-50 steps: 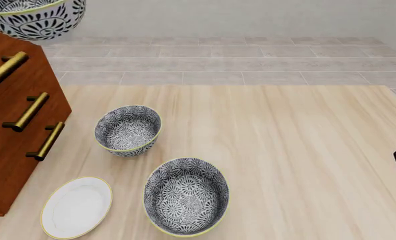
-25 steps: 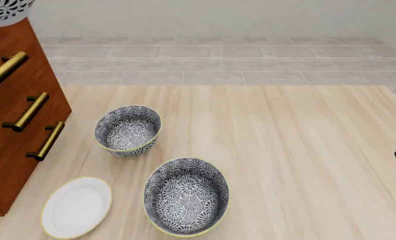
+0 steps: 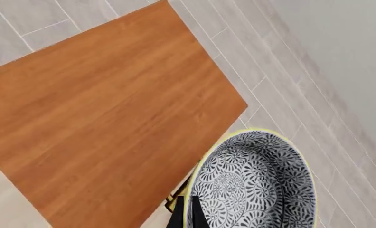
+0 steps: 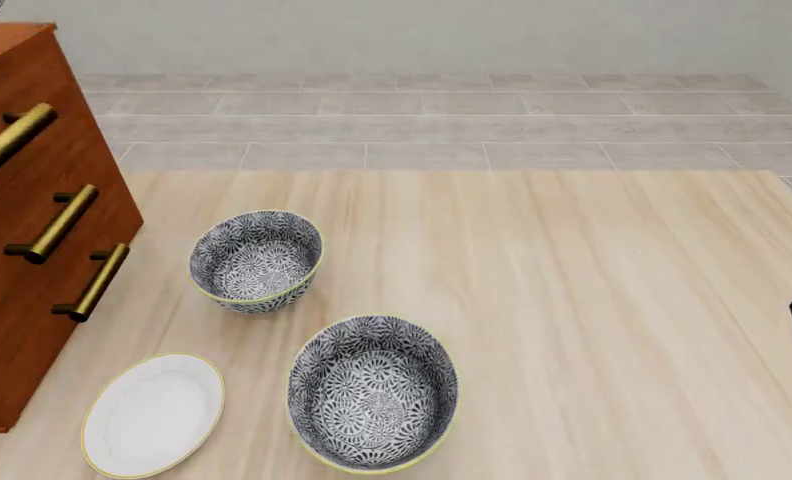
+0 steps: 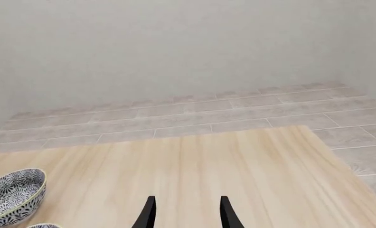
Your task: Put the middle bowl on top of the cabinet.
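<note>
Left wrist view: middle bowl (image 3: pixel 258 185) above cabinet (image 3: pixel 106 118)

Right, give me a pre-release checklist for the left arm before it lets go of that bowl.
1. Grip: left gripper fingers pinch the rim of the middle bowl: ok.
2. Bowl over the cabinet top: in the left wrist view the bowl sits mostly past the top's edge, over the floor: not ok.
3. Bowl resting on the top: no contact visible: not ok.
4. Landing area: the wooden top shows nothing on it: ok.
5. Right gripper out of the way: open over the table, holding nothing: ok.
6. Bowl's height above the top: cannot tell.
</note>
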